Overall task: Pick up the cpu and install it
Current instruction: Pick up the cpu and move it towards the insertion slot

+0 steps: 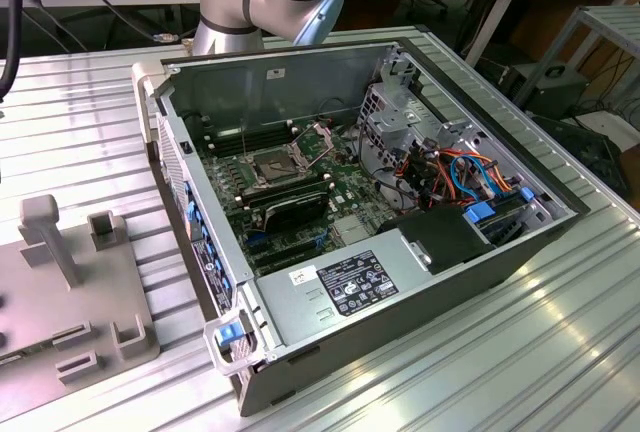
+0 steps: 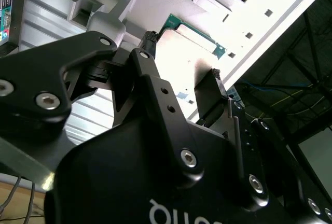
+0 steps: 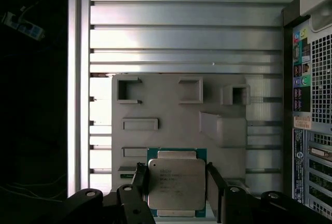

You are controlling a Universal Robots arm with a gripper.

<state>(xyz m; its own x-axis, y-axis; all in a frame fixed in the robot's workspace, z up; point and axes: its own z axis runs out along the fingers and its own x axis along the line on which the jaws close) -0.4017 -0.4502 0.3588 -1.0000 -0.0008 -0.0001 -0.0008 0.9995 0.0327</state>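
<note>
A: State of the gripper?
B: Clamped on the cpu, one finger against each of two opposite edges. Metal lid faces up. The chip is held over the grey fixture plate and hides part of its recesses.
A: And the computer case?
B: It lies open on the ribbed table. Inside are the motherboard, the socket with its frame hinged up, a black card just beside it, the power supply and coloured cables.

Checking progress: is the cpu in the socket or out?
Out. The cpu is over the grey fixture plate, outside the computer case.
</note>
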